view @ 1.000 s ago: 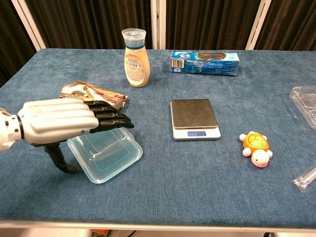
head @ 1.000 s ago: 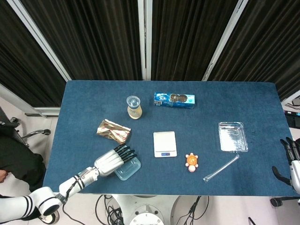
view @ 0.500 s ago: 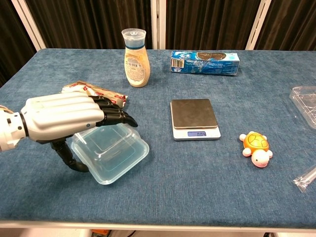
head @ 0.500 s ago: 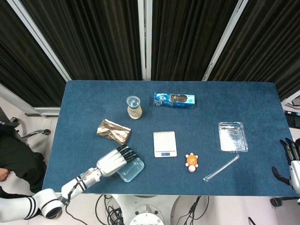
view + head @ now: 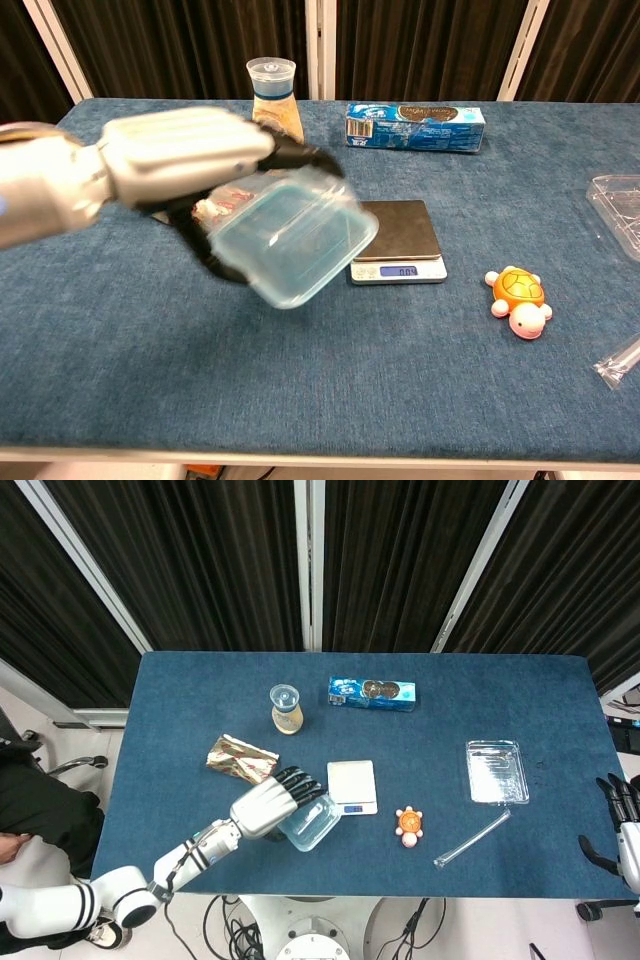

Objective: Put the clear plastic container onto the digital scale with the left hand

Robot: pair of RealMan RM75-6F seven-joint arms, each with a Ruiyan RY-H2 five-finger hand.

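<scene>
Now that the left hand point(image 5: 190, 160) grips the clear plastic container point(image 5: 292, 236) lifted off the table, mid-frame, it's still left of the digital scale point(image 5: 394, 240); carrying it across, levelling and lowering remain.

curtained lab, blue-clothed table point(image 5: 180, 740)

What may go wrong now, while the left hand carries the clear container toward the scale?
The left hand holds the clear plastic container tilted and lifted, so it might slip out. The digital scale has a small platform; the container may land off-center and overhang or tip. The hand might also nudge the scale.
</scene>
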